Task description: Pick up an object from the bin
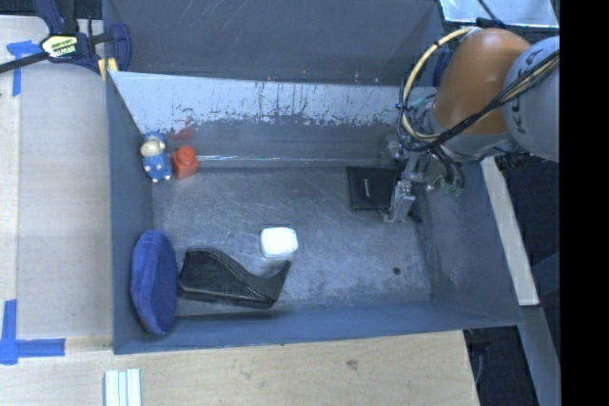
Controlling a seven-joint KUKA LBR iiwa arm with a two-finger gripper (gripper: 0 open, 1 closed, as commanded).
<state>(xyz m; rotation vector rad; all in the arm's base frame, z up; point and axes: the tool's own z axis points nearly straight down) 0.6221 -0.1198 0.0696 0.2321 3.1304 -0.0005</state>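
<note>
Soft light falls from above on the grey metal bin [238,95]. Its far wall shows a pale bright band, and the floor has a dull sheen just below it. The orange wrist cover [481,71] carries a broad highlight. The white block [278,242] is the brightest spot. Shadows under things are faint, and the ground beyond the far rim is dark.

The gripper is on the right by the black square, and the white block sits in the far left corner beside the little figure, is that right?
Not quite. In the camera view the white block lies near the front, by the black wedge, not beside the figure in the far left corner. The gripper is on the right by the black square, as you said.
</note>
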